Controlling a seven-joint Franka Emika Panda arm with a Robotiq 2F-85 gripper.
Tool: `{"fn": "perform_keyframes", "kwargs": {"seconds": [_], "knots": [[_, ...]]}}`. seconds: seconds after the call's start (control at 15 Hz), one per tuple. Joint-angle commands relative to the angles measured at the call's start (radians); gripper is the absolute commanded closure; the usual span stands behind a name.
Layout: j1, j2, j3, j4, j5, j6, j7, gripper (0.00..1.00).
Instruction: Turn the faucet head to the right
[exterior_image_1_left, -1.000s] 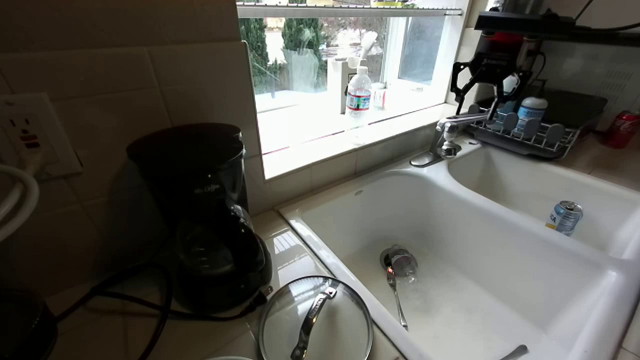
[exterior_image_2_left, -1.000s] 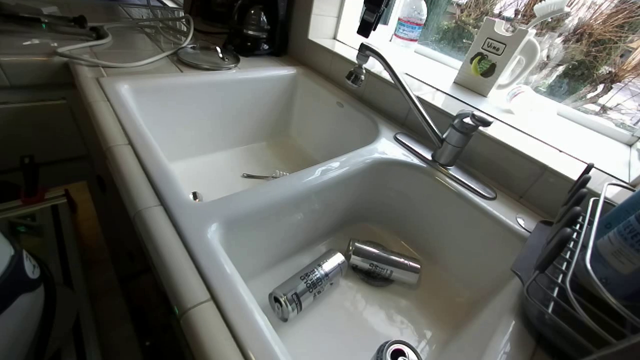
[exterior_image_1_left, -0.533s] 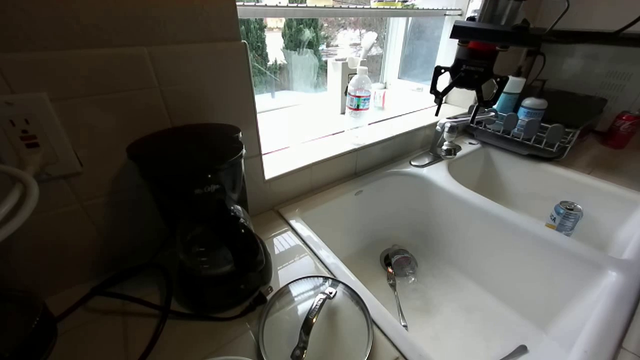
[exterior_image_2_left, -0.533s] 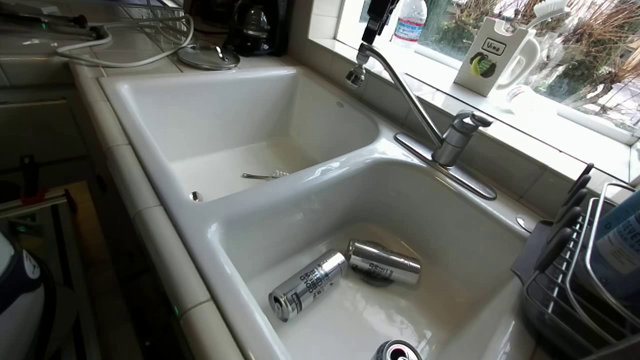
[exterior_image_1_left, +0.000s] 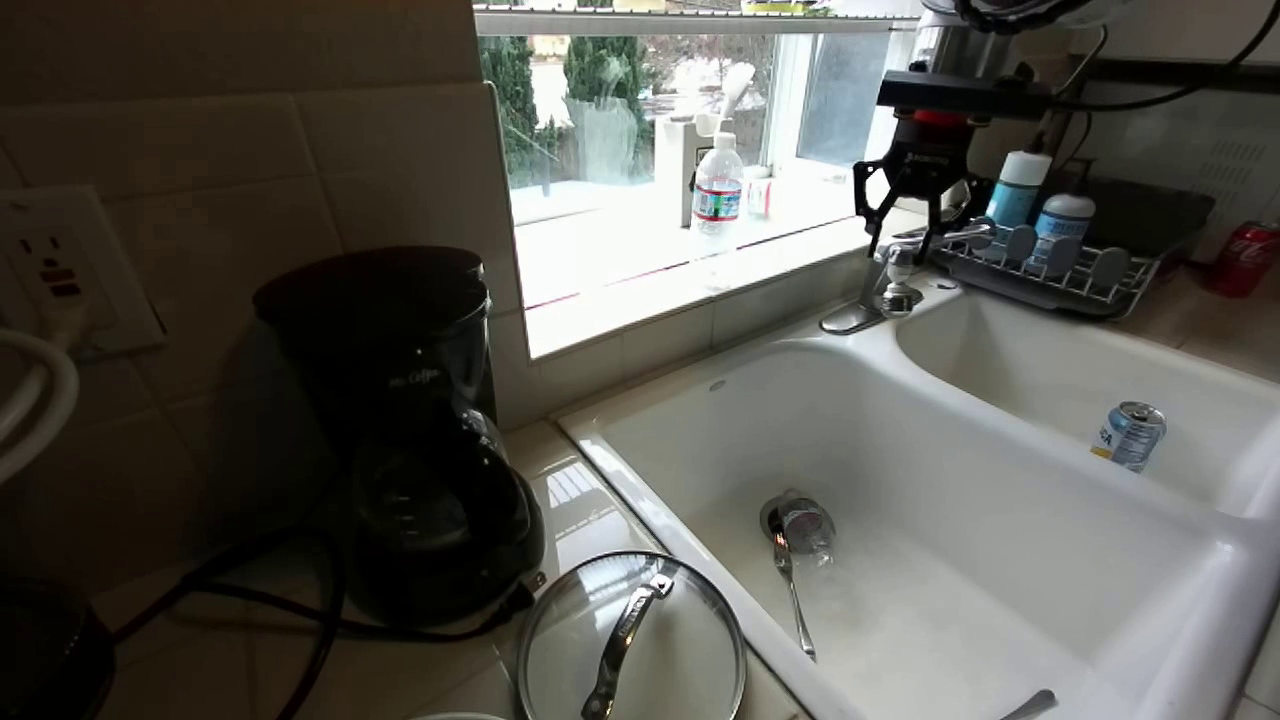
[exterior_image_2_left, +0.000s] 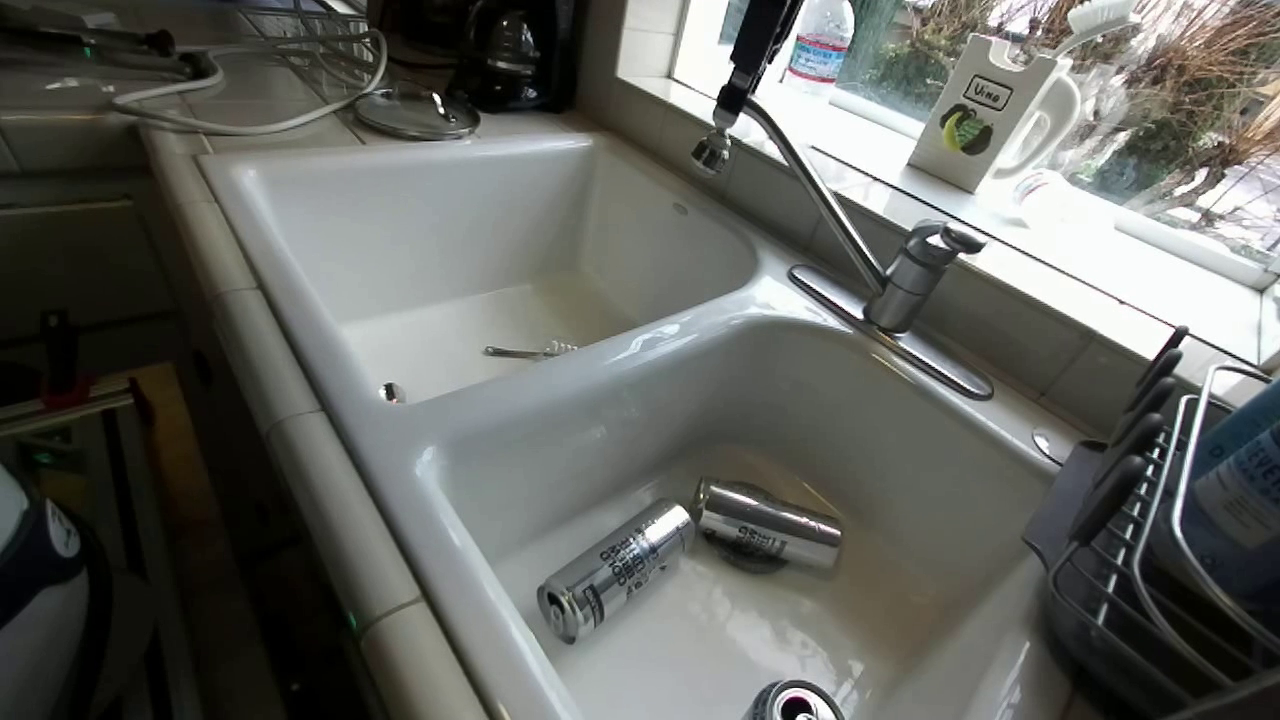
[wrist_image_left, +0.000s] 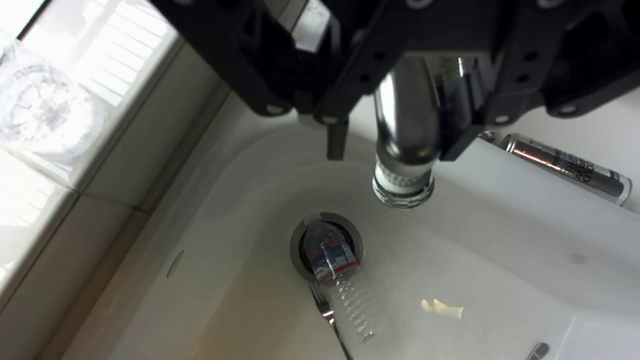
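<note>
The chrome faucet head stands at the back of the sink between the two basins. Its long spout (exterior_image_2_left: 815, 190) reaches over the far basin in an exterior view, with a nozzle (exterior_image_2_left: 711, 153) at its end. The base and lever (exterior_image_2_left: 930, 250) are uncovered there. My black gripper (exterior_image_1_left: 899, 250) points down from above at the spout's end and also shows in an exterior view (exterior_image_2_left: 733, 105). In the wrist view my gripper (wrist_image_left: 397, 150) is open around the spout (wrist_image_left: 407, 115). The right finger is against or very close to the spout; the left finger (wrist_image_left: 337, 142) stands apart from it.
The windowsill with a water bottle (exterior_image_1_left: 717, 190) and a white jug (exterior_image_2_left: 985, 115) runs behind the faucet. A dish rack (exterior_image_1_left: 1110, 270) stands beside the sink. Cans (exterior_image_2_left: 615, 570) lie in one basin; a bottle (wrist_image_left: 332, 260) and fork (wrist_image_left: 322, 302) lie in the other.
My gripper has moved left in an exterior view and come down, so its fingers now stand around the spout's end. The faucet has not visibly moved.
</note>
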Motion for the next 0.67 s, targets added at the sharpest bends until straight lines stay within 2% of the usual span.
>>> {"fn": "perform_keyframes", "kwargs": {"seconds": [0.0, 0.07, 0.13, 0.33, 0.6], "knots": [[0.010, -0.017, -0.012, -0.008, -0.045, -0.033, 0.012, 0.80], [0.008, -0.026, -0.014, -0.017, -0.052, -0.040, 0.006, 0.88], [0.008, -0.034, -0.014, -0.025, -0.057, -0.042, -0.004, 0.92], [0.003, -0.079, -0.017, -0.078, -0.075, -0.046, -0.082, 0.92], [-0.025, -0.159, -0.041, -0.175, -0.109, -0.036, -0.275, 0.92]]}}
